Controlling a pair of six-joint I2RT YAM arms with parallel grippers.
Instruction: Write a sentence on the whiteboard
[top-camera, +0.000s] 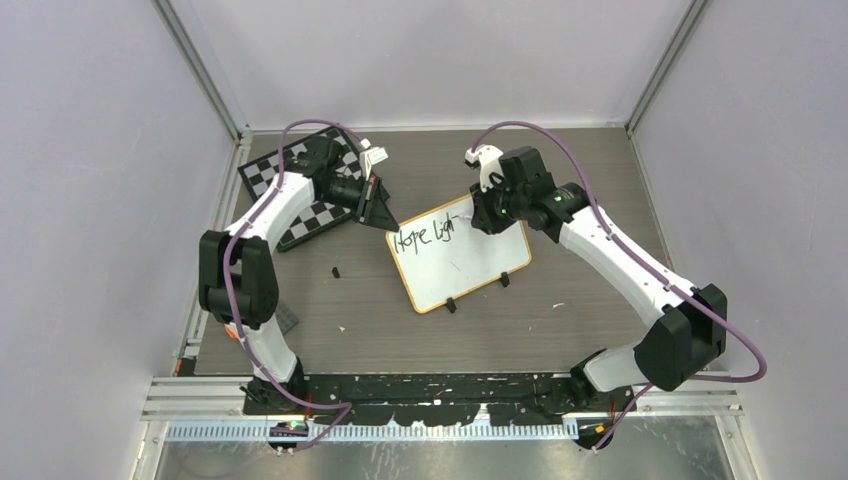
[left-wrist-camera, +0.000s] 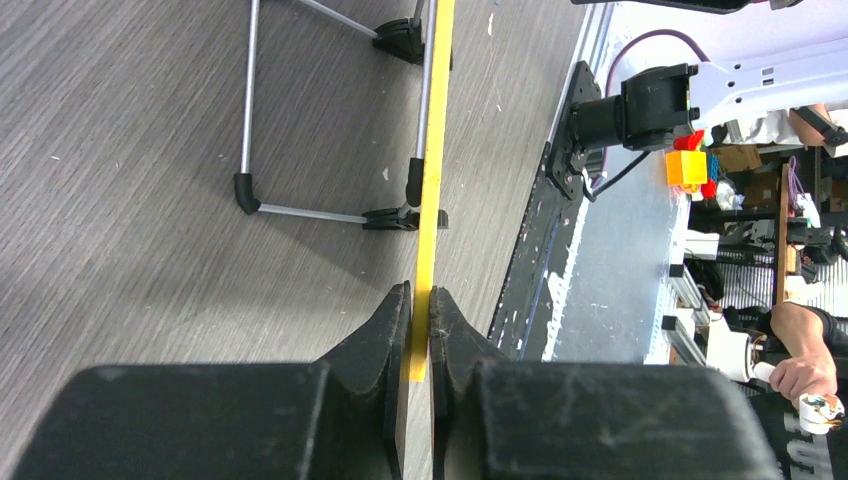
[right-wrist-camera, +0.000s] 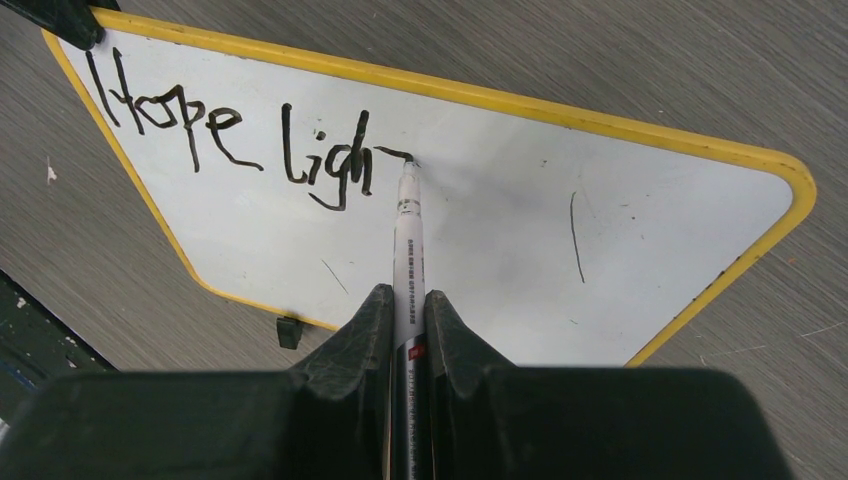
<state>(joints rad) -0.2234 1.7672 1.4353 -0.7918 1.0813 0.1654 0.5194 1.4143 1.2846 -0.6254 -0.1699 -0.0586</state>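
Note:
The whiteboard (top-camera: 460, 262) lies tilted at the table's middle, white with a yellow-orange rim and two black clip feet. It reads "Hope Ligh" plus a started stroke (right-wrist-camera: 240, 140). My right gripper (right-wrist-camera: 408, 296) is shut on a white marker (right-wrist-camera: 408, 235); its tip touches the board right after "Ligh". In the top view the right gripper (top-camera: 487, 210) is over the board's far right edge. My left gripper (left-wrist-camera: 421, 291) is shut on the board's rim (left-wrist-camera: 433, 150), seen edge-on, at the board's far left corner (top-camera: 392, 228).
A black-and-white chessboard (top-camera: 300, 190) lies at the far left under the left arm. A small black piece (top-camera: 335, 271) lies left of the whiteboard. The board's wire stand and black feet (left-wrist-camera: 390, 215) show in the left wrist view. Walls enclose three sides.

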